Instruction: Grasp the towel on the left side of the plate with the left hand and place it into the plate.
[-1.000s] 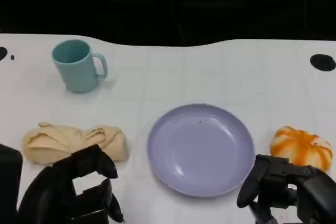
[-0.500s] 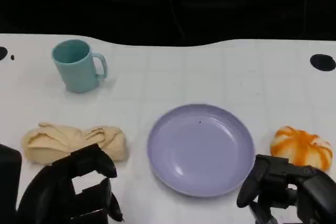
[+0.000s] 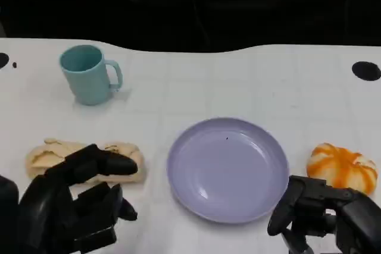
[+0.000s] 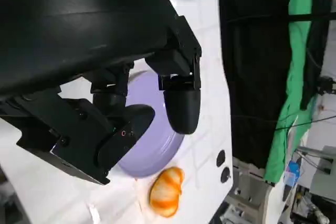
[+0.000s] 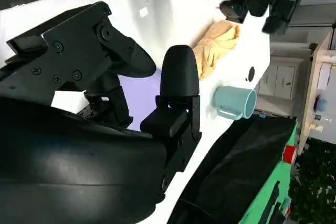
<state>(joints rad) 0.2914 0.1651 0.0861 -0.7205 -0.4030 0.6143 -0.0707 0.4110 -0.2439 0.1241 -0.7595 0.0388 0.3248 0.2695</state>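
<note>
Black, blocky, screw-studded hand (image 3: 77,206)

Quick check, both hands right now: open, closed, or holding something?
Left hand: nearly closed, fingers starting to open over the towel, not gripping it.
Right hand: nearly closed, holding nothing, near the plate.

Head view looks down from above onto the white table (image 3: 238,81). Both wrist views sit close behind their hands, tilted. All three share the purple plate (image 3: 228,168).
</note>
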